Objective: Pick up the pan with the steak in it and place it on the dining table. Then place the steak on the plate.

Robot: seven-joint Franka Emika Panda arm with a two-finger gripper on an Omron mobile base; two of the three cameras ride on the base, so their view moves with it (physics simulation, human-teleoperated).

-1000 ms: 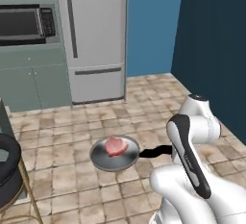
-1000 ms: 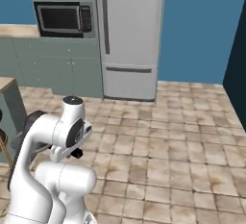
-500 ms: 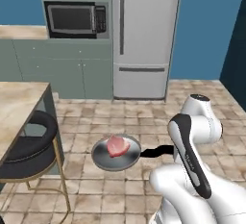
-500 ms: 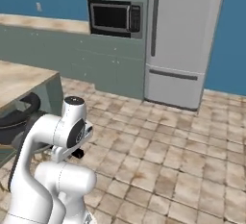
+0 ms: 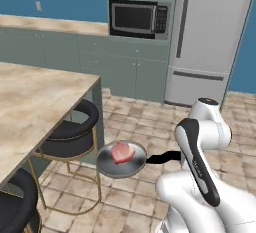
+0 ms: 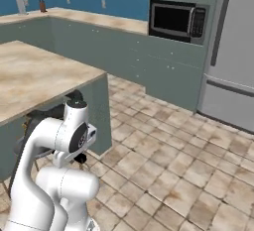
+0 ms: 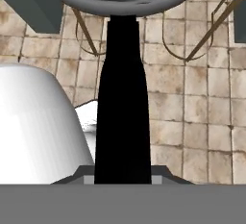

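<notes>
The tool (image 7: 122, 172) is clamped on the black handle of the pan (image 5: 121, 159), held level in the air above the tiled floor (image 5: 145, 127). The handle's long axis runs from the arm toward the bench (image 5: 35, 102). The steak (image 5: 123, 152) lies inside the pan, beside a black stool (image 5: 70, 129). No writing is legible.

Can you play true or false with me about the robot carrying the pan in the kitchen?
1. The steak lies in the pan. True.
2. The pan rests on the dining table. False: it is held in the air above the floor, beside the table.
3. The gripper is shut on the pan's black handle. True.
4. The microwave door hangs open. False: it is closed.
5. A black stool stands by the table. True.
</notes>
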